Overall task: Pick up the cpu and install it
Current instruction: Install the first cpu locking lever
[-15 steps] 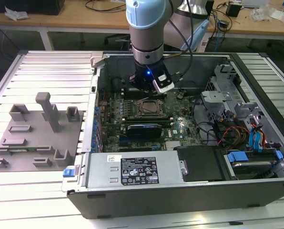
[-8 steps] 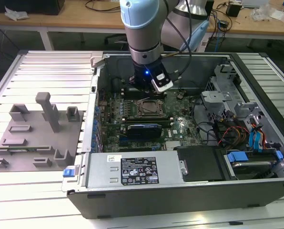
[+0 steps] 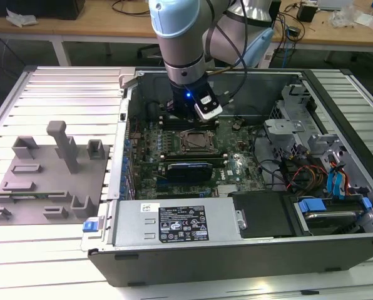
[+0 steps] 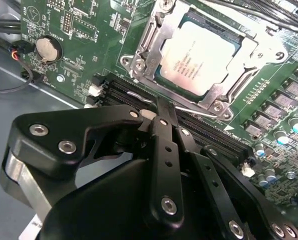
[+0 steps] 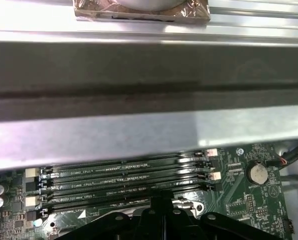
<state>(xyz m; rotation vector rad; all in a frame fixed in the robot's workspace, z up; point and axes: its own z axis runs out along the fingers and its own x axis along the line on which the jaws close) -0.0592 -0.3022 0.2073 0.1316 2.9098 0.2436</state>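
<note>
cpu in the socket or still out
In: the cpu lies flat inside the socket frame on the motherboard, silvery top up, nothing gripping it.

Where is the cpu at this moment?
In the second wrist view the cpu lies in the socket frame on the motherboard, beside the memory slots, just beyond the gripper.

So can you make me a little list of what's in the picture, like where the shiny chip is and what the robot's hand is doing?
cpu: lying flat inside the socket frame on the green board, silvery top facing up
tool: shut, holding nothing, just off the socket's edge over the black memory slots
computer case: open, lying on the slatted table
grey fixture blocks: on the table, at the exterior view's left of the case
coin battery: round, on the green board
</note>
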